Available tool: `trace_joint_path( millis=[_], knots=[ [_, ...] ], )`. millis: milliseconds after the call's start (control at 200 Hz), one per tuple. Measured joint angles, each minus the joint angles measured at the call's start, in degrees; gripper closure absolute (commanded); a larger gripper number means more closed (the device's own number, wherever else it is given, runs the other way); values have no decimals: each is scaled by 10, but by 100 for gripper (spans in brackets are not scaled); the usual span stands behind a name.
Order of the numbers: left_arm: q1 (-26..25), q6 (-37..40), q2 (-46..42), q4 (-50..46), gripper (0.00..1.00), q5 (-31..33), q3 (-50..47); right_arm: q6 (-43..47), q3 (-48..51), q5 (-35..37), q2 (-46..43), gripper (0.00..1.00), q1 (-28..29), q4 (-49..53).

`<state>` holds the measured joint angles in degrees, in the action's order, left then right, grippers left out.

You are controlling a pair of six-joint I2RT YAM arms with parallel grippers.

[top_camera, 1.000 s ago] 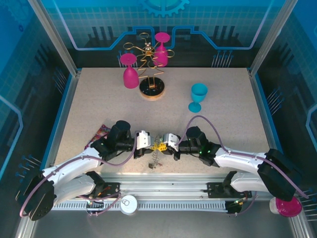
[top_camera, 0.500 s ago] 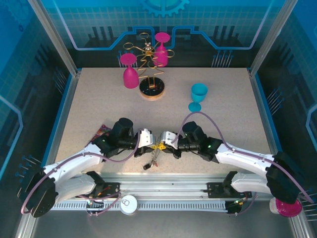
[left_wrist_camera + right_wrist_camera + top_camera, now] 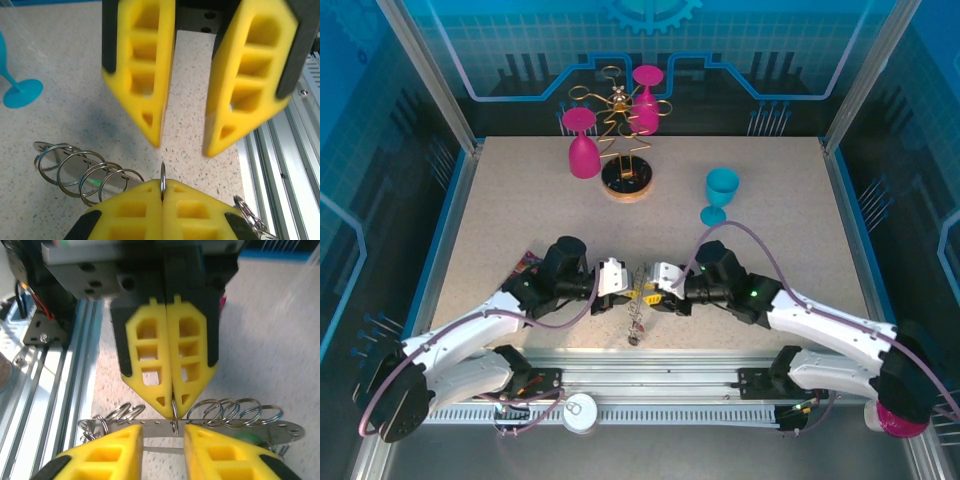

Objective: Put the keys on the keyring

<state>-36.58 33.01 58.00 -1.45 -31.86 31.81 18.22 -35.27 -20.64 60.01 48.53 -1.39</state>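
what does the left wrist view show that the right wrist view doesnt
Left wrist, not right wrist: the cup, its foot, stem and part of the bowl. Right wrist, not left wrist: the keyring bar from end to end, and a red wire by the rail. Both: the left tool shut on a ring, the right tool open facing it, and spare rings along the bar.

Blue goblet (image 3: 721,185) stands upright — a rack (image 3: 627,178) nearby bears pink goblets (image 3: 584,152).
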Motion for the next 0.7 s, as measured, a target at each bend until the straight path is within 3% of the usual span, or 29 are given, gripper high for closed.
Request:
trace_joint_path(
  millis=[295, 700],
  knots=[
    [0, -61, -31, 107, 100, -30, -34, -26, 57, -30, -28, 71, -11, -81],
    [0, -75, -31, 125, 100, -63, -35, -32, 63, -38, -28, 76, -13, -125]
  ],
)
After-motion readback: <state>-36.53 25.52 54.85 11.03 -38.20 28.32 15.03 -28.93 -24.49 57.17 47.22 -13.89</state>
